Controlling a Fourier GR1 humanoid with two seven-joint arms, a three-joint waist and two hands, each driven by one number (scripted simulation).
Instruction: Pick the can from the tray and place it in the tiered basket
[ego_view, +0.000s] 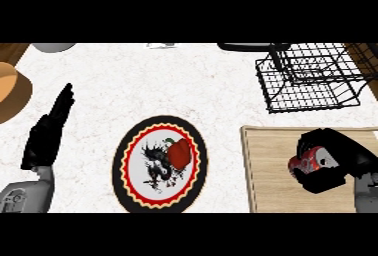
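Note:
A red and white can (313, 161) lies on its side over the wooden tray (269, 170) at the right. My right hand (341, 159) curls round the can, its fingers and thumb wrapping its sides and hiding much of it. The black wire tiered basket (310, 80) stands at the back right, beyond the tray. At the left edge my left hand (49, 132) rests open with straight fingers pointing up, away from the can.
A round plate (160, 162) with a black rim, zigzag border and a red picture sits in the middle of the white counter. A tan rounded object (11, 92) shows at the far left, a grey one (53, 47) at the top left.

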